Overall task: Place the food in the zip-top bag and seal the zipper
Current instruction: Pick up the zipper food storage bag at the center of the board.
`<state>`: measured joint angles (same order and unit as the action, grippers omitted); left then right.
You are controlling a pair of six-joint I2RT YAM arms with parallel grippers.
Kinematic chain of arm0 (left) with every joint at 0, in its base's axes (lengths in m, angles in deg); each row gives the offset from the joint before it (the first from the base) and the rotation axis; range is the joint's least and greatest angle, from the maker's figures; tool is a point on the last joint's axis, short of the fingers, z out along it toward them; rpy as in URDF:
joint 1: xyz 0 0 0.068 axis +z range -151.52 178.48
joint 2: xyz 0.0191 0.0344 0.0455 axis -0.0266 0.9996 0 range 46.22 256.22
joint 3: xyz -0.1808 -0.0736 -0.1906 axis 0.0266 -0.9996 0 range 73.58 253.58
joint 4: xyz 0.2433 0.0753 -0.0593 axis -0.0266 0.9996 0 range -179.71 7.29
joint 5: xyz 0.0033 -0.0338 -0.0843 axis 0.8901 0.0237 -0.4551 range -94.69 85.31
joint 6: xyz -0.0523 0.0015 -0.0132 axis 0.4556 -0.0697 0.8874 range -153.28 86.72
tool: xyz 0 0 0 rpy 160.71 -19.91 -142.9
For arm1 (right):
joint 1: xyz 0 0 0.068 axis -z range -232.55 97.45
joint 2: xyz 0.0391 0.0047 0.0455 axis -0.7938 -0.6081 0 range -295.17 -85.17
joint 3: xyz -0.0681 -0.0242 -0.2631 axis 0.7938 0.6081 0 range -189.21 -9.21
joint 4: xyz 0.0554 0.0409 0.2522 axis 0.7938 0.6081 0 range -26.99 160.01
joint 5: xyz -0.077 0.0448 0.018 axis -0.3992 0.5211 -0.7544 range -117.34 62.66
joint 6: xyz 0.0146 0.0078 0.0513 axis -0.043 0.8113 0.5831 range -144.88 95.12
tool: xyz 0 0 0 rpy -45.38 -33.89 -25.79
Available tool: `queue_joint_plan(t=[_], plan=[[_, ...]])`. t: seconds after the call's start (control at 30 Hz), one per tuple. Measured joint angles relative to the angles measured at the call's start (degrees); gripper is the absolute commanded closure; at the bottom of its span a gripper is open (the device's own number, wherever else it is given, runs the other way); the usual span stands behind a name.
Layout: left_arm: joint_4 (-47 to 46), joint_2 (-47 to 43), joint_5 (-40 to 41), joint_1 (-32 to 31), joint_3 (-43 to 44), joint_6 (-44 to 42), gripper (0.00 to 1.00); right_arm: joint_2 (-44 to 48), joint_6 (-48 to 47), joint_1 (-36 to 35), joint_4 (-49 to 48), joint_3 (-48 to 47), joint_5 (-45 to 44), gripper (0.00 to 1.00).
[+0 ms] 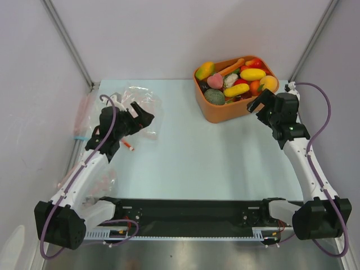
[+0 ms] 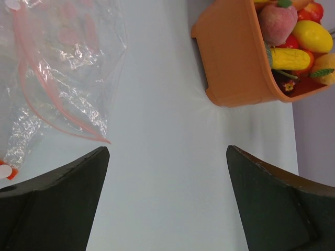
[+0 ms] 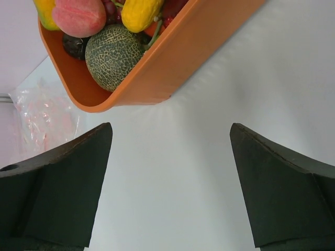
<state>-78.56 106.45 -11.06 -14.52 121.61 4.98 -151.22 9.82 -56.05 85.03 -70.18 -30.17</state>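
Centrally, open table [image 1: 185,152] separates zip-top bag [image 2: 63,73] and orange tub [image 1: 225,112].

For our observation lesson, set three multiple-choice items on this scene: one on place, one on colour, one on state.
1. Where is the rigid orange plastic tub, seen from above? A near left; B far right; C centre.
2. The round netted toy melon is: A purple; B blue; C green.
3. The right arm has its jaws: A open, empty; B shut on fruit; C shut on the rim.
B, it stands by the far right corner; C, green rind; A, pale tabletop shows between them.
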Motion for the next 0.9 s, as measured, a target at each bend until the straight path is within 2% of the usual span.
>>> queue_joint_plan(t=[0.2,0.27,0.3,0.4,0.43,0.57,0.77,0.87,0.9], plan=[[4.8,9.5,6.7,0.6,8.9,-0.3,0.00,-6.0,1.4,0.0,-0.9,-3.7,2.5,0.00],[6.3,13.9,7.7,1.4,11.9,-0.3,0.03,-9.6,1.7,0.0,-1.0,-6.1,3.9,0.02],[7.0,16.2,7.7,2.0,13.2,-0.2,0.12,-11.2,1.7,0.0,-1.0,-7.0,4.7,0.03],[8.9,22.1,6.9,4.0,15.7,0.7,0.28,-14.1,1.7,0.0,-0.6,-8.1,7.4,0.07],[9.3,24.3,6.1,5.0,16.4,1.5,0.30,-14.7,1.6,-0.1,-0.2,-8.5,8.0,0.07],[10.1,31.4,5.6,7.5,18.4,3.5,0.32,-16.0,-0.8,-0.7,2.5,-11.8,9.0,0.06],[12.7,40.2,5.8,7.8,24.5,5.7,0.33,-16.0,-4.1,-0.8,3.5,-15.9,9.4,0.05],[13.0,42.8,5.6,7.7,25.5,7.0,0.68,-15.9,-5.5,-0.8,4.1,-16.3,9.4,0.06],[13.1,43.5,5.5,7.7,25.5,7.3,0.90,-15.9,-6.0,-0.8,4.2,-16.3,9.4,0.07]])
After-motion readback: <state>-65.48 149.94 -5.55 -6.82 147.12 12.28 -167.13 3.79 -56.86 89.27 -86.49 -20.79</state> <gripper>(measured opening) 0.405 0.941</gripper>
